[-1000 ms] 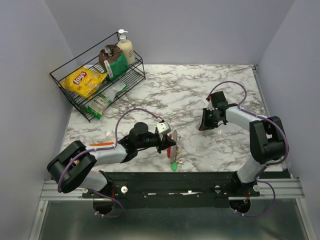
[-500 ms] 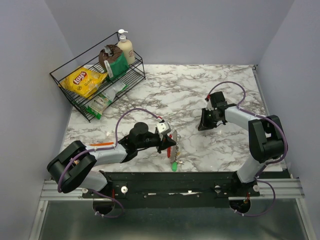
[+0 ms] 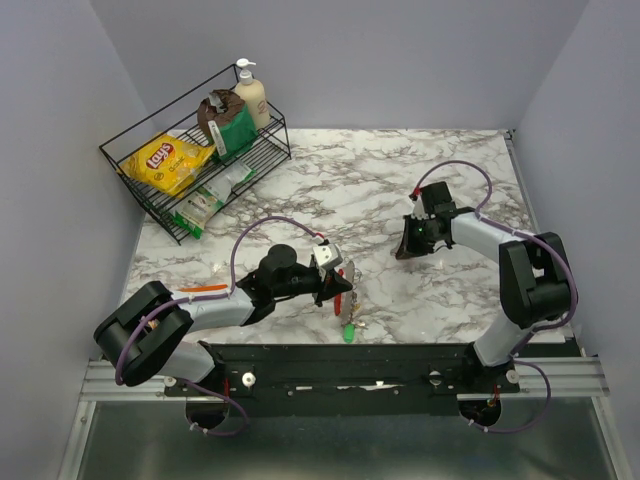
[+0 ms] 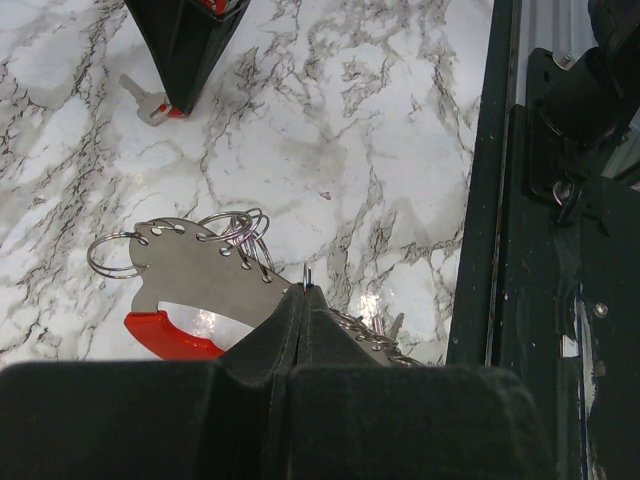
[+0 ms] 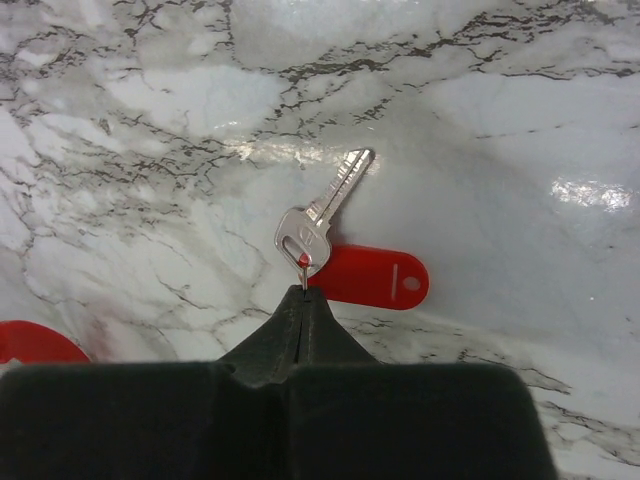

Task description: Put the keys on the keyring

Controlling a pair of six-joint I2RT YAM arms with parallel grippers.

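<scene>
My left gripper [image 3: 336,284] is shut on the keyring [image 4: 200,262], a silvery metal plate with a red curved loop [image 4: 168,336], gripped by its edge low over the marble near the table's front. Thin wire rings [image 4: 240,224] hang from the plate's holes. A green-headed key [image 3: 348,333] lies just below it. My right gripper [image 3: 404,250] is shut on the small ring of a silvery key [image 5: 321,214] with a red tag [image 5: 372,277], the key touching the marble. In the left wrist view the right gripper [image 4: 186,60] and that key [image 4: 146,103] show at top left.
A black wire rack [image 3: 150,205] at the back left holds a yellow chips bag [image 3: 168,160], a soap bottle [image 3: 251,95] and packets. A flat orange packet [image 3: 205,288] lies just behind the left arm. A black rail [image 3: 400,365] runs along the near edge.
My right gripper has shifted very slightly with the red-tagged key in it. The left arm and keyring have not moved.
</scene>
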